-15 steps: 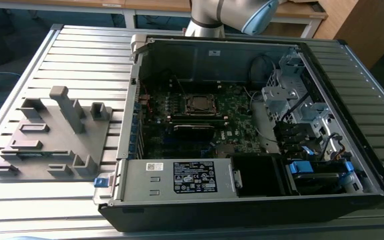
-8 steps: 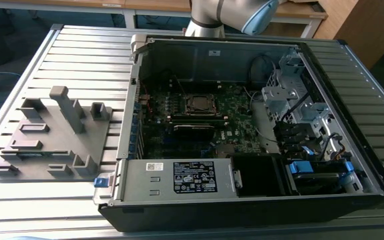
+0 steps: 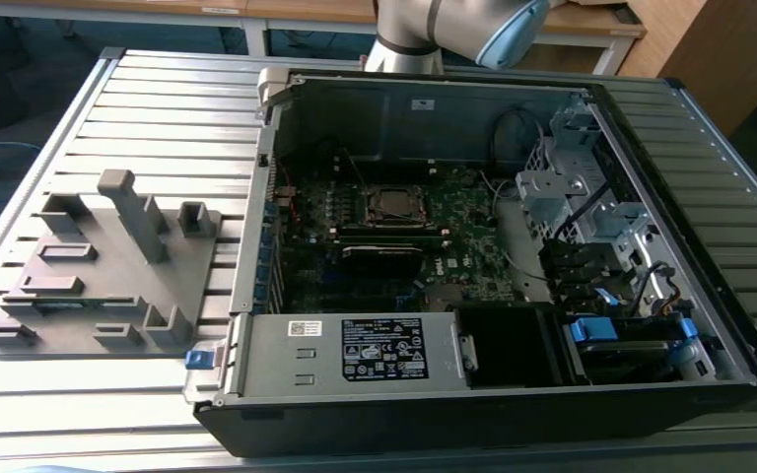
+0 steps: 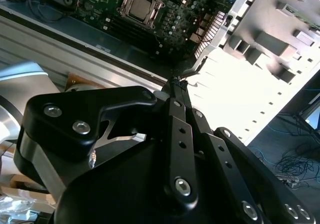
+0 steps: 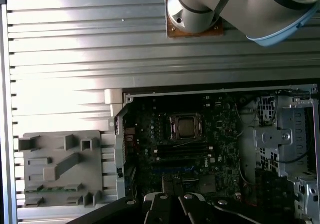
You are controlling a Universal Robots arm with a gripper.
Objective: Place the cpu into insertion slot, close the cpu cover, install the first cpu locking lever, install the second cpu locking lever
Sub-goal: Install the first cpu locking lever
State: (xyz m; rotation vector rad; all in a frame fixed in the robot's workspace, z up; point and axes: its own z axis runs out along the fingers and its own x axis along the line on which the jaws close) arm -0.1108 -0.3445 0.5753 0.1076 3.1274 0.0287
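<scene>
Quick count from my end: one open computer case [image 3: 405,123] on the slatted worktop [image 3: 155,108], with one grey parts holder [image 3: 103,286] just beside it. The case holds one green board [image 3: 471,217] with one insertion slot [image 5: 171,129]. The one cpu [image 5: 186,127] sits in it, the cpu cover [image 4: 126,4] framing it. The tool [image 4: 177,82] hangs well above, tips pressed together, pinching nothing I can see.
</scene>
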